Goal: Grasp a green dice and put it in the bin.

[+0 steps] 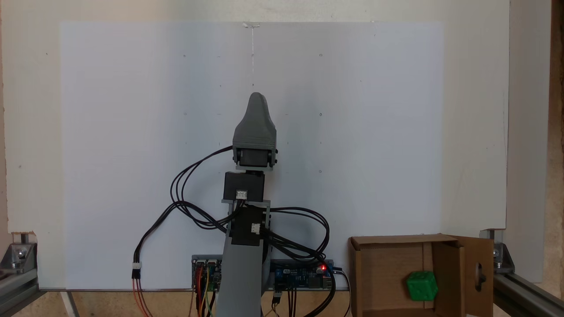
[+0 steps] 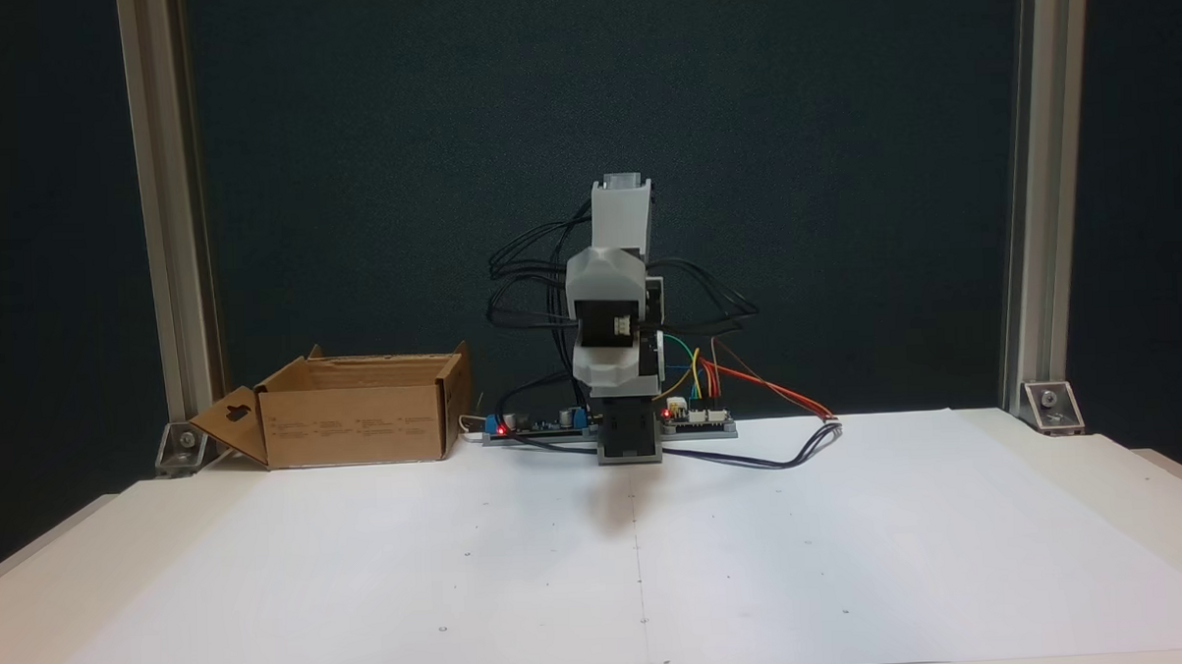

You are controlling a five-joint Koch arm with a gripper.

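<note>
At lower right, the green dice [image 1: 421, 286] lay inside the bin [image 1: 387, 240], seemingly light, rigid and slick, best pinched across opposite flat faces; whether the gripper [image 1: 257, 99] at frame centre stood parted could not be told.

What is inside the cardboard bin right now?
In a fixed view from above, the green dice lies inside the bin, near its slotted flap. In the front view, the bin's wall hides the inside.
</note>
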